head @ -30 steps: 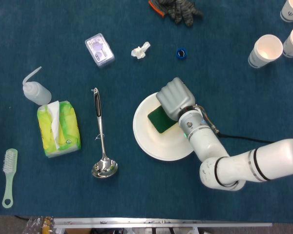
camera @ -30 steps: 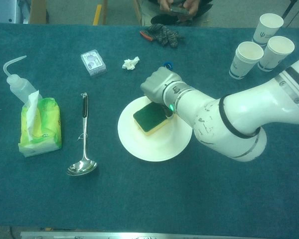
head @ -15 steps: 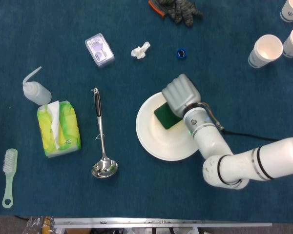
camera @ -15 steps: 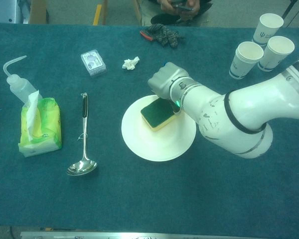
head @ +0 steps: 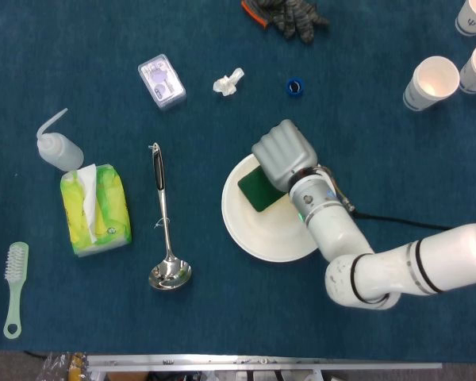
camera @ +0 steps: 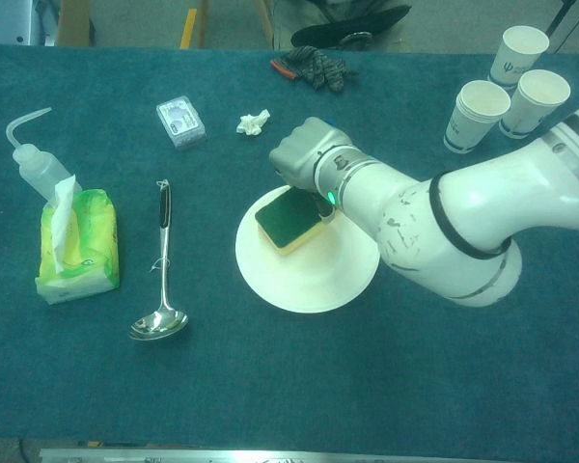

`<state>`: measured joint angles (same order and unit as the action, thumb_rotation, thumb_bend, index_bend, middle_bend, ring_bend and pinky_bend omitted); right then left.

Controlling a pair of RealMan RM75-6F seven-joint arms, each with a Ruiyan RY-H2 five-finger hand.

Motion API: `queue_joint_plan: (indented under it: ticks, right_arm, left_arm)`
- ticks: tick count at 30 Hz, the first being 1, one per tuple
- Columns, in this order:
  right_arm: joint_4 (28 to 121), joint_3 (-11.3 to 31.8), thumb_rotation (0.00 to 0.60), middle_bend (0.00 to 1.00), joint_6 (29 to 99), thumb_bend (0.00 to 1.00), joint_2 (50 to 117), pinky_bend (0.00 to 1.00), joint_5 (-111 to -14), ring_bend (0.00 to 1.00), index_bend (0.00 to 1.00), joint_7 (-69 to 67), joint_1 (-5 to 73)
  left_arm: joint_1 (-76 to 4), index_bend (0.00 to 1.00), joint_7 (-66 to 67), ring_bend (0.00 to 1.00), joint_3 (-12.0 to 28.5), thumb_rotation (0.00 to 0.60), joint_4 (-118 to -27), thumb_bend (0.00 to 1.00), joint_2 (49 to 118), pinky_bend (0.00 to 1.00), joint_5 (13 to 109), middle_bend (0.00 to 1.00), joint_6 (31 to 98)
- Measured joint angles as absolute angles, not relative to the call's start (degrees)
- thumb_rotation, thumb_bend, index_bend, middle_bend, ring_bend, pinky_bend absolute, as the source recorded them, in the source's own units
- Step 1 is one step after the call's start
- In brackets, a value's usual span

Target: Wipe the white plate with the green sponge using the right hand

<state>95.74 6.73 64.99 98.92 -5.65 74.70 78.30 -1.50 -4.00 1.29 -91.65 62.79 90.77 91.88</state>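
The white plate (head: 266, 230) (camera: 304, 275) lies on the blue cloth near the table's middle. My right hand (head: 283, 155) (camera: 301, 154) grips the green sponge (head: 259, 189) (camera: 286, 218), green face up with a yellow underside, and presses it onto the plate's far left rim. The hand covers the sponge's far end. My left hand shows in neither view.
A metal ladle (head: 166, 230) lies left of the plate, then a tissue pack (head: 94, 209), a squeeze bottle (head: 58, 148) and a small brush (head: 14, 287). Paper cups (head: 431, 82) stand far right. A small box (head: 162, 80), crumpled tissue (head: 228, 82), blue cap (head: 294, 86) and gloves (head: 289, 16) lie beyond.
My right hand slid the sponge slightly right on the plate, then back left to the plate's far left rim. The plate shifted slightly to the right.
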Motion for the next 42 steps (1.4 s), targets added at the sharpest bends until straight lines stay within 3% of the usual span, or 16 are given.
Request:
queue_joint_plan:
  ticks: [8, 21, 31, 42]
  right_arm:
    - [93.98, 6.21, 0.600, 0.41, 65.43, 0.11, 100.55, 0.62, -4.07, 0.37, 0.56, 76.63, 79.05]
    - [94.33, 4.57, 0.600, 0.42, 66.44, 0.11, 98.40, 0.62, -3.77, 0.37, 0.56, 77.76, 77.89]
    - [96.00, 5.65, 0.600, 0.42, 66.67, 0.11, 96.57, 0.62, -4.95, 0.37, 0.56, 76.83, 77.24]
    - [94.27, 5.37, 0.600, 0.42, 65.04, 0.11, 99.53, 0.62, -5.02, 0.37, 0.56, 77.13, 77.76]
  left_arm:
    - [-1.49, 0.24, -4.09, 0.12, 1.22, 0.600, -91.40, 0.40, 62.93, 0.12, 90.89, 0.20, 91.83]
    - [-1.80, 0.24, -3.83, 0.12, 1.23, 0.600, -91.35, 0.40, 63.32, 0.12, 90.87, 0.20, 91.27]
    - [-1.93, 0.24, -3.91, 0.12, 1.31, 0.600, -91.16, 0.40, 63.47, 0.12, 90.89, 0.20, 91.20]
    - [-1.74, 0.24, -4.11, 0.12, 1.20, 0.600, -90.97, 0.40, 63.41, 0.12, 90.63, 0.20, 91.21]
